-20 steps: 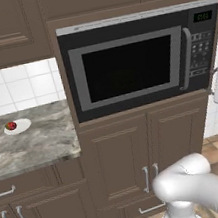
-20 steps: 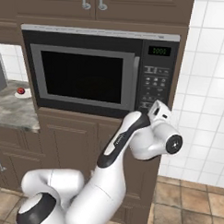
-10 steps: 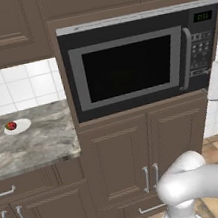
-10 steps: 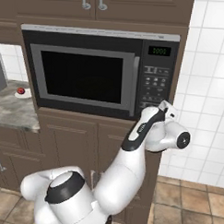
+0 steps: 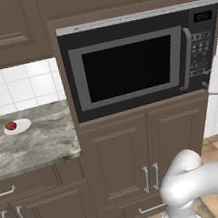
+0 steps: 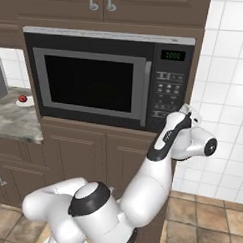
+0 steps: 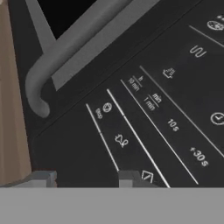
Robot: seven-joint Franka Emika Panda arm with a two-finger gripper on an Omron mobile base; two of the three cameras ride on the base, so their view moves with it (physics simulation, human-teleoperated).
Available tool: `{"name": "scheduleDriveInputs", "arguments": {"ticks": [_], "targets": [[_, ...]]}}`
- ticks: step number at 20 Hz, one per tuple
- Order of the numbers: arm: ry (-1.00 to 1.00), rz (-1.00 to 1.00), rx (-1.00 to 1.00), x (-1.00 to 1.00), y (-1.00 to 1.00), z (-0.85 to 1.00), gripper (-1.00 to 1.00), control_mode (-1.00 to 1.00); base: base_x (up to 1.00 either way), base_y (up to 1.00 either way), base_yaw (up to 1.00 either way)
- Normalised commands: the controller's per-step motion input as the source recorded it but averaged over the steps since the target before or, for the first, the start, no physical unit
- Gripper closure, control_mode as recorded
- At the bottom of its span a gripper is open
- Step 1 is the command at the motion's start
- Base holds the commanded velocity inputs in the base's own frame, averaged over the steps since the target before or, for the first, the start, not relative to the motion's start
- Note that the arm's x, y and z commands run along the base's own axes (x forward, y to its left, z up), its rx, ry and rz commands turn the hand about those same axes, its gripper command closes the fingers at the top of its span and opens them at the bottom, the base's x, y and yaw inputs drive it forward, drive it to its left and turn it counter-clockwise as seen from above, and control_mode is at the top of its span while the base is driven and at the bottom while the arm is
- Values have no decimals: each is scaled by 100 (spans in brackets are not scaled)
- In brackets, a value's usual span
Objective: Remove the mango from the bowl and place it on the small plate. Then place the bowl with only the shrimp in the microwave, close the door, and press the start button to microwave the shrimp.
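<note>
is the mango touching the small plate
Touching: left base view shows the mango resting on the small plate on the counter.

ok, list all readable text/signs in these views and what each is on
"10 min", "1 min", "10 s", "+30 s": on the microwave button panel, hand view.
Icons there, no words: clock, wavy line, box with a slanted line by the gripper.
A small word beside the circle icon: too blurred.
Green display: four digits, too blurred to read.
Panel buttons in the base views: too small.
</note>
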Motion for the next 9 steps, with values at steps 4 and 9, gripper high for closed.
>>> {"name": "scheduleDriveInputs", "arguments": {"ticks": [4, 9], "targets": [[0, 0, 5, 39, 1, -11, -100, -100, 0, 0, 0], [0, 0, 4, 20, 17, -6, -100, -100, 0, 0, 0]]}}
